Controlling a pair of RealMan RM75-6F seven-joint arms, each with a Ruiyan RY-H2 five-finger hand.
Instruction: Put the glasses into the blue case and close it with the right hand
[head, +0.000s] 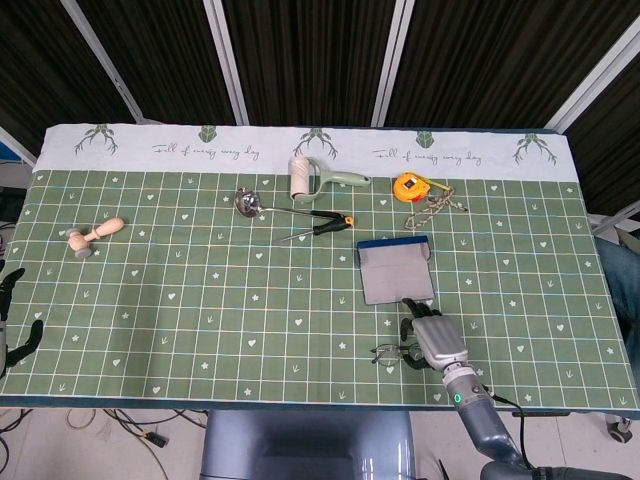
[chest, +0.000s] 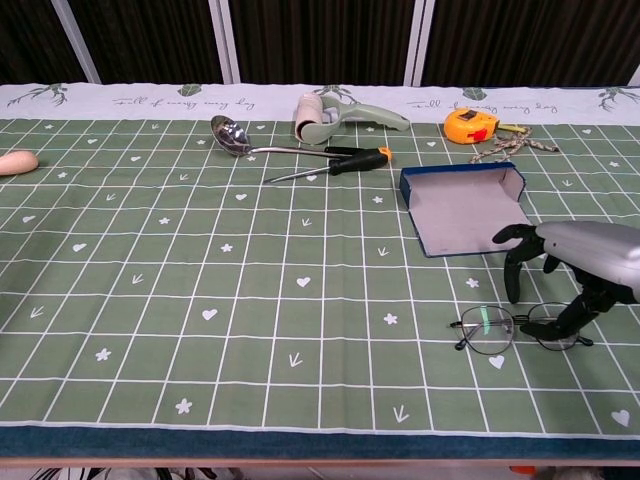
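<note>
While the glasses (chest: 516, 327) lie flat at the lower right of the chest view, just below the open blue case (chest: 463, 207), the right hand (chest: 570, 262) hovers over them, fingers spread and empty. Pickup is the step; next it should lower and pinch the frame.

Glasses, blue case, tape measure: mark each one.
glasses (chest: 487, 330), chest view, on the left lens.
blue case (chest: 462, 218), chest view, on its grey inner lining.
tape measure (chest: 470, 126), chest view, on its orange body.
</note>
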